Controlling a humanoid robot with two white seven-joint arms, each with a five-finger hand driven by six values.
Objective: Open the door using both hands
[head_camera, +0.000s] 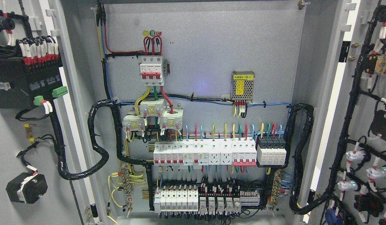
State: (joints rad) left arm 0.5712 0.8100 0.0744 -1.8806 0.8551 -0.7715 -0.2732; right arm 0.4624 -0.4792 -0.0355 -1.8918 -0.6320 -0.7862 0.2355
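An electrical cabinet stands wide open in the head view. Its left door [12, 131] is swung out to the left, its inner face carrying a black module, wires and a black knob back. The right door [372, 103] is swung out to the right, with black cable looms and lamp backs on it. Between them the grey back panel [211, 53] shows a red-and-white main breaker [151, 70], rows of white breakers [205, 153] and terminal blocks. Neither of my hands nor either arm shows anywhere in the picture.
Thick black wrapped cable bundles loop from the panel to the left door [97, 147] and to the right door [300, 156]. A small metal power supply [242, 86] with a yellow label sits at the panel's upper right.
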